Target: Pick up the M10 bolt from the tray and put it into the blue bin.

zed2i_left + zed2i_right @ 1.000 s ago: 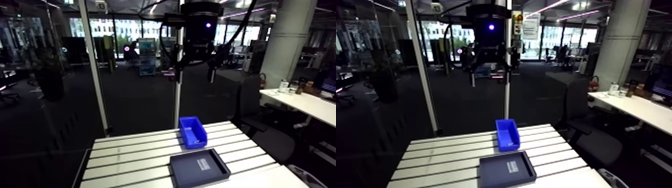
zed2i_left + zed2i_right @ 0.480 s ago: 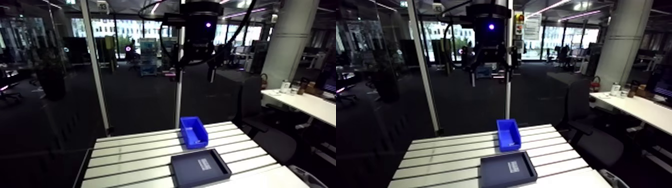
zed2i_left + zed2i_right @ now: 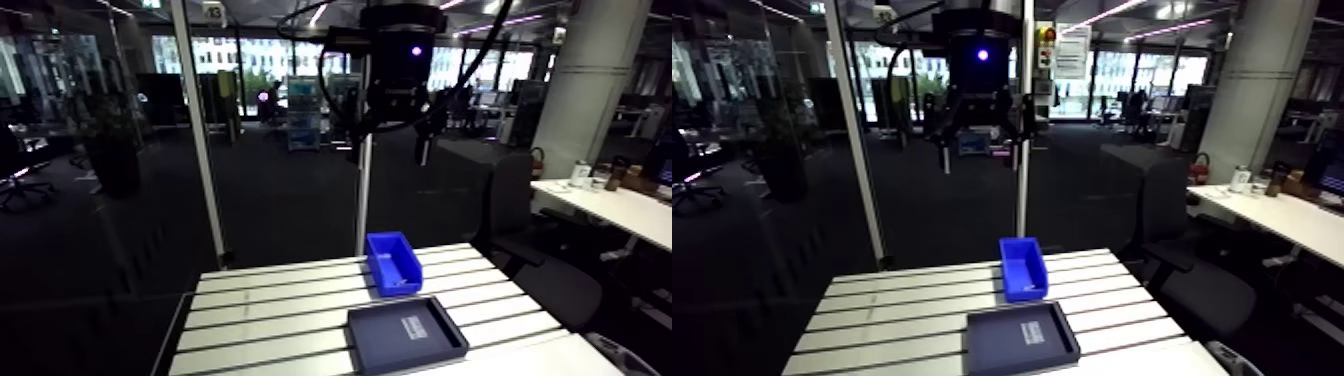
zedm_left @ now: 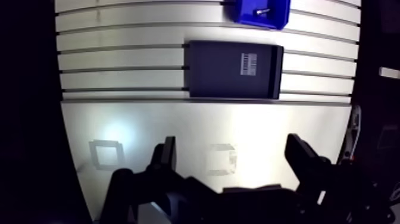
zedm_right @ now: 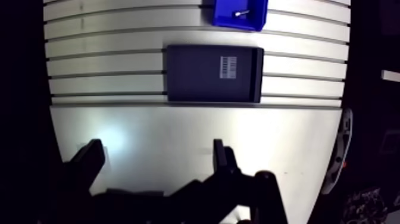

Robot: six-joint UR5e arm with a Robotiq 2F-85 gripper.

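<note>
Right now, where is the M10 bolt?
In the wrist view the bolt lies inside the blue bin, which sits just beyond the dark tray, well ahead of the open claw.

Dim hall, lit windows (image 3: 215,60), grey column (image 3: 585,90), white desk (image 3: 622,206), dark floor (image 3: 290,205)

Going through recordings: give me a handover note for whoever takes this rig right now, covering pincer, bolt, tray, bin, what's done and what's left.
Pincer: open, empty, high above the slotted aluminium table.
Small silvery bolt: lies inside the blue plastic bin.
Dark grey rectangular tray: between pincer and bin, apart from the bin; only a white label shows in it.
Done: the bolt looks delivered.
Left: nothing apparent; just confirm it is the M10.
</note>
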